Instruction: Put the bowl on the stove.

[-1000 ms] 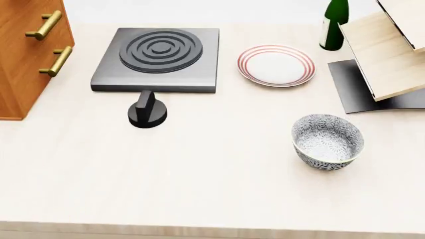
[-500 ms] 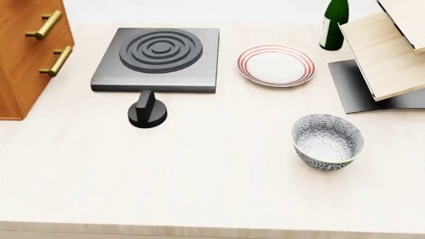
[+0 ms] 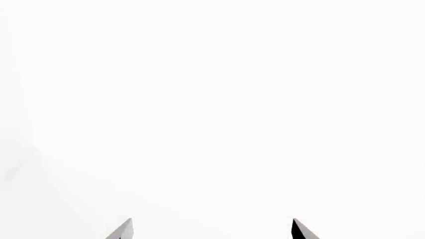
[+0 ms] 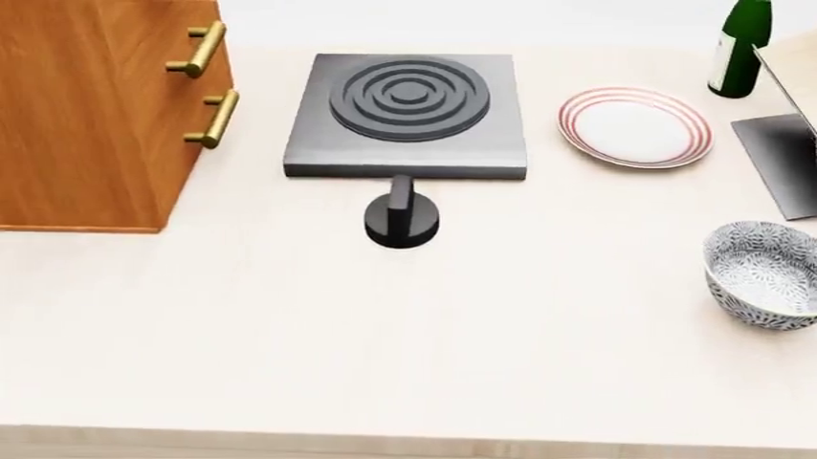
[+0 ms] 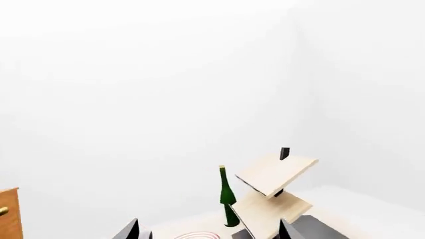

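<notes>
The bowl [image 4: 766, 274], white with a grey-blue speckle pattern, stands upright on the counter at the head view's right edge, partly cut off. The stove [image 4: 406, 143], a dark-grey slab with a ringed burner, lies at the back centre, well to the bowl's left. Neither arm shows in the head view. Against a blank white background, my left gripper [image 3: 211, 231] shows only two fingertips, set wide apart, with nothing between them. My right gripper [image 5: 209, 231] is open too, and between its tips lie the far counter and a shelf. Neither wrist view shows the bowl or the stove.
A black round knob [image 4: 402, 220] sits in front of the stove. A red-ringed plate [image 4: 634, 126] and a green bottle [image 4: 740, 38] stand at the back right. A wooden cabinet [image 4: 90, 115] with brass handles fills the left. A dark mat [image 4: 782, 163] and a tilted wooden shelf [image 5: 272, 191] are at the right.
The head view has swung left: stove, knob, plate and bowl all sit further right in the picture, more cabinet shows, and the wooden shelf has mostly left that view. Nothing on the counter moved.
</notes>
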Available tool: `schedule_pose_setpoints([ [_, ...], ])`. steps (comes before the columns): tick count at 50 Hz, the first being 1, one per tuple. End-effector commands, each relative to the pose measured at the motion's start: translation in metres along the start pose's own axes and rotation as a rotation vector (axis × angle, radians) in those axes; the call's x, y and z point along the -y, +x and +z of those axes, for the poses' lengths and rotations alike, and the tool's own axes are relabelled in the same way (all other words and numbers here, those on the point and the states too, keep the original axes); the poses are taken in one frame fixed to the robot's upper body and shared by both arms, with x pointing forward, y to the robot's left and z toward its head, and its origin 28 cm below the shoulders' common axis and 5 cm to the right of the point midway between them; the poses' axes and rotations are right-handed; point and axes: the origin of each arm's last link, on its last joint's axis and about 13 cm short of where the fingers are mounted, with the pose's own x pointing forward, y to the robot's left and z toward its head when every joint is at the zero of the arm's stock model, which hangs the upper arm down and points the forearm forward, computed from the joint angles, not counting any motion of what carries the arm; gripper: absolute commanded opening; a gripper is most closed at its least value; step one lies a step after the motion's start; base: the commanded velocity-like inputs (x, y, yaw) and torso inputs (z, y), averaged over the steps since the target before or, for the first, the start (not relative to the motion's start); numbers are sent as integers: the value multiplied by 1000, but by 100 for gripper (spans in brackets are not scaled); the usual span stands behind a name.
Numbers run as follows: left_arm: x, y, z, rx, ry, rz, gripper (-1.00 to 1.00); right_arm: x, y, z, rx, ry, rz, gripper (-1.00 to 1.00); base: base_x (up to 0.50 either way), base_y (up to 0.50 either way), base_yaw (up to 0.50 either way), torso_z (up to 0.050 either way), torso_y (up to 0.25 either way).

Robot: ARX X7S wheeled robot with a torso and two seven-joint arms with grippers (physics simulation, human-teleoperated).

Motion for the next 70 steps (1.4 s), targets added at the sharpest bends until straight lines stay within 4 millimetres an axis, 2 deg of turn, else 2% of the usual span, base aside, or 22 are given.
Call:
schedule_pose_setpoints([
  [1,0,1,1,19,-31,11,100,-4,3,-6,-17,-16,27,100,0,500,0,0,0],
  [15,0,-1,2,23,-30,15,100,-6,3,-11,-41,-31,33,100,0,500,0,0,0],
  [35,0,-2,3,24,-28,10,100,-7,3,-16,-84,-54,36,100,0,12,0,0,0],
  [39,0,-2,3,25,-30,10,100,-6,3,-16,-81,-13,42,100,0,0,0,0,0],
  [70,2,-3,3,22,-49,-5,100,-6,2,-19,-96,6,47,100,494,0,0,0,0],
])
